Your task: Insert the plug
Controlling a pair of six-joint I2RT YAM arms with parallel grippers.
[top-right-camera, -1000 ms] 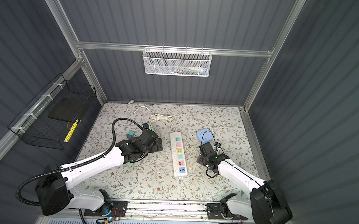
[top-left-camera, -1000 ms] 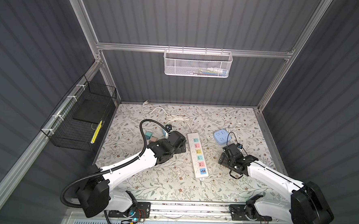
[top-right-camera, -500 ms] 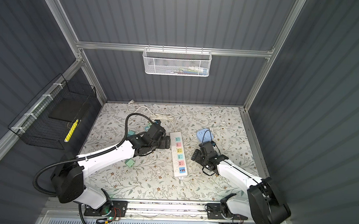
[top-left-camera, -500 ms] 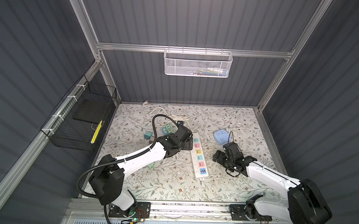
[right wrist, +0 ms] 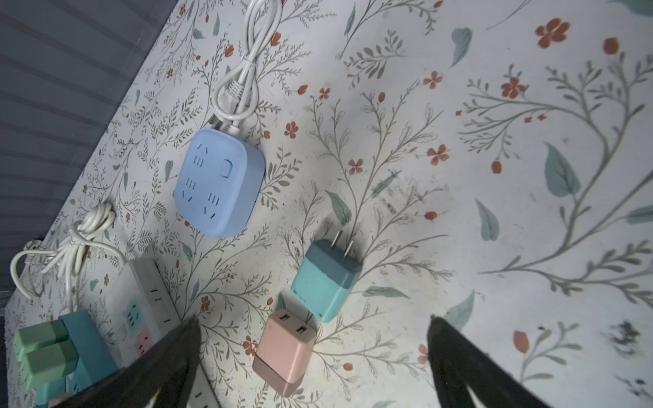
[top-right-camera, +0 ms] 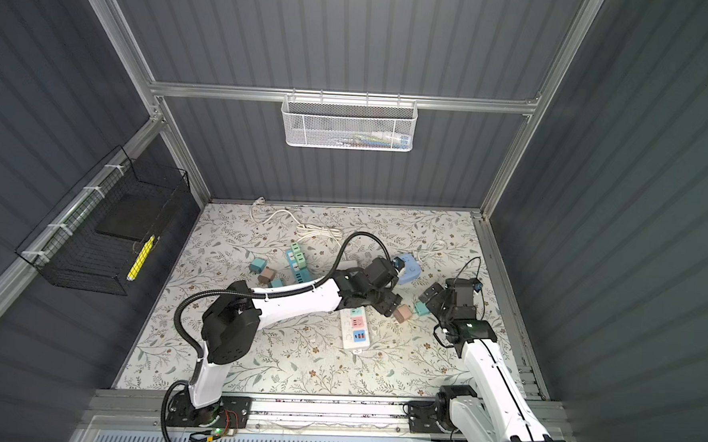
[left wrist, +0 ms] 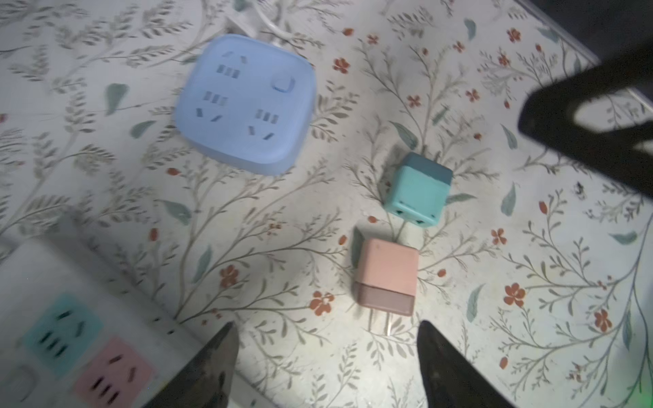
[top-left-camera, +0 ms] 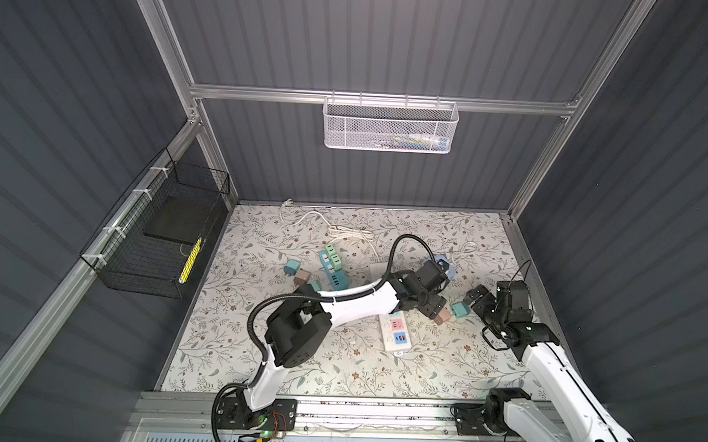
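The pink plug (left wrist: 387, 275) lies on its side on the floral-printed worktop (left wrist: 530, 229); it is a smooth matt cube with rounded edges and a darker band at one end. It sits just ahead of the left claw (left wrist: 327, 344), whose dark tapered tips stand apart with nothing between them. Just beside it lies the teal plug (left wrist: 418, 189), the same boxy shape, with two flat metal prongs showing in the right wrist view; the right claw (right wrist: 312, 326) hangs near both, tips wide apart, gripping nothing. A pale blue rounded-square socket block (left wrist: 247, 102) (slots and one button on top) lies near; the white power strip (left wrist: 31, 272) carries pastel socket panels. In both top views the left arm covers most of that strip; the pink plug's prongs are blurred in the left wrist view; each wrist view cuts its claw off at the frame edge.
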